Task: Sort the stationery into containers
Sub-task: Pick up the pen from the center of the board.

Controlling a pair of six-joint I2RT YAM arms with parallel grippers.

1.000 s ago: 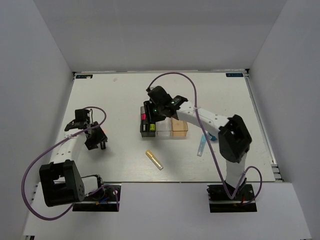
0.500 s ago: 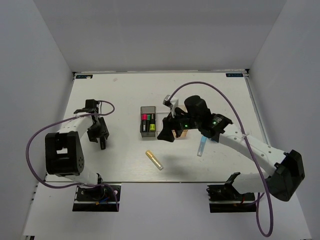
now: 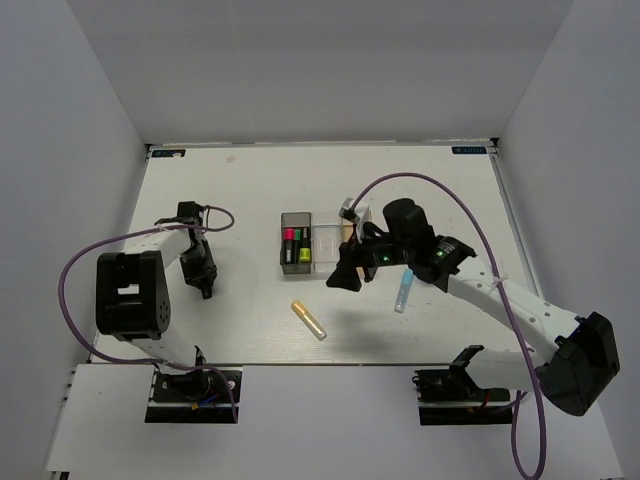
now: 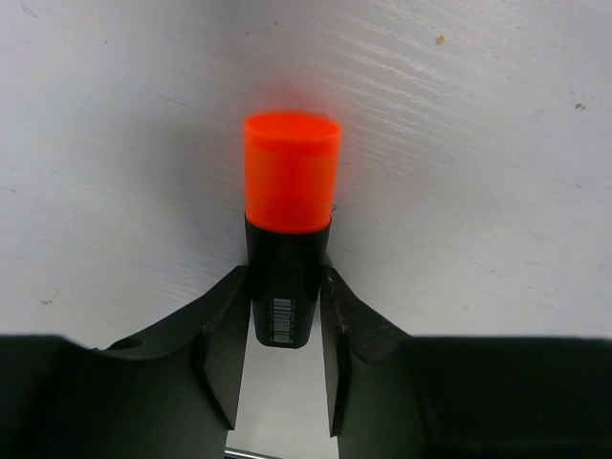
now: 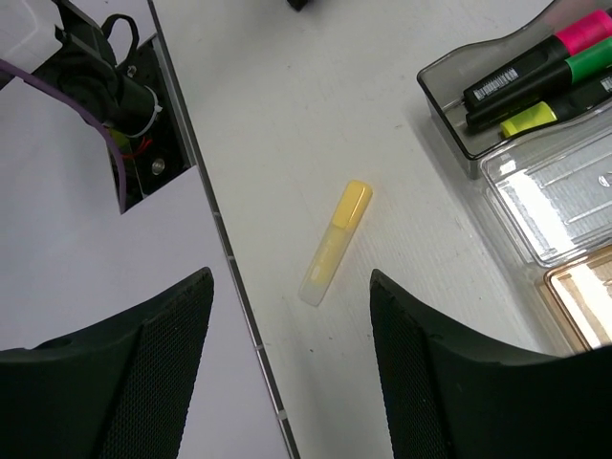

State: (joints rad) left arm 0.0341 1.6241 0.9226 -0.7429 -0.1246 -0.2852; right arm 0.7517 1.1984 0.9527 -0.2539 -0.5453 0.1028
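Observation:
My left gripper is shut on a black highlighter with an orange cap, low over the table at the left. My right gripper is open and empty, tilted towards the yellow highlighter lying on the table. The smoky grey bin holds black-pink, black-green and yellow-tipped highlighters. The clear bin is beside it. The orange bin is mostly hidden by my right arm in the top view. A light blue pen lies right of the bins.
The table's near edge runs just below the yellow highlighter, with the left arm's base beyond it. White walls enclose the table on three sides.
My right arm has moved a little, from over the grey bin to just in front of the clear bin, tilted towards the yellow highlighter. My left gripper has come down.

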